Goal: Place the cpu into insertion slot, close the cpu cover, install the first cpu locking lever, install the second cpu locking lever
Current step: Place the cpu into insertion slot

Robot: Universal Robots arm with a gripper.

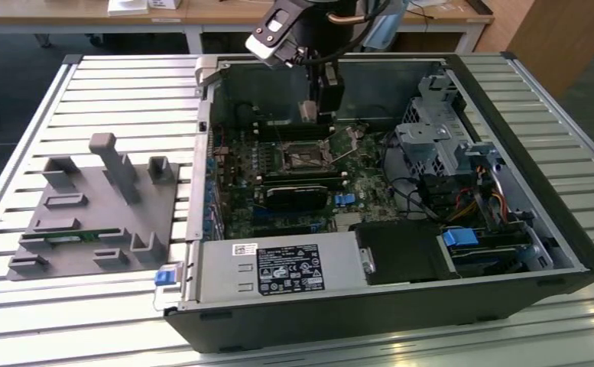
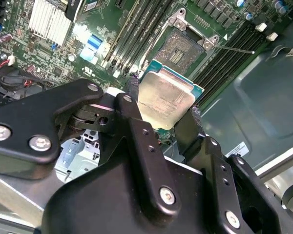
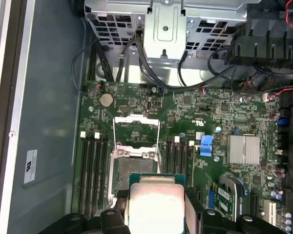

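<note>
My gripper (image 2: 163,100), in the second wrist view: matte black throughout, its body built from flat, rounded linkage plates (image 2: 53,117) fastened with silver round-head screws (image 2: 39,143), and two slim black fingers (image 2: 133,97) dotted with small holes. In the exterior view my wrist housing (image 1: 274,34) is black with a pale silver-white face, a copper-brown cable (image 1: 350,17) and a thin black cable (image 1: 363,38) looping beside it. In the first wrist view the fingers show as blunt black blocks.
</note>
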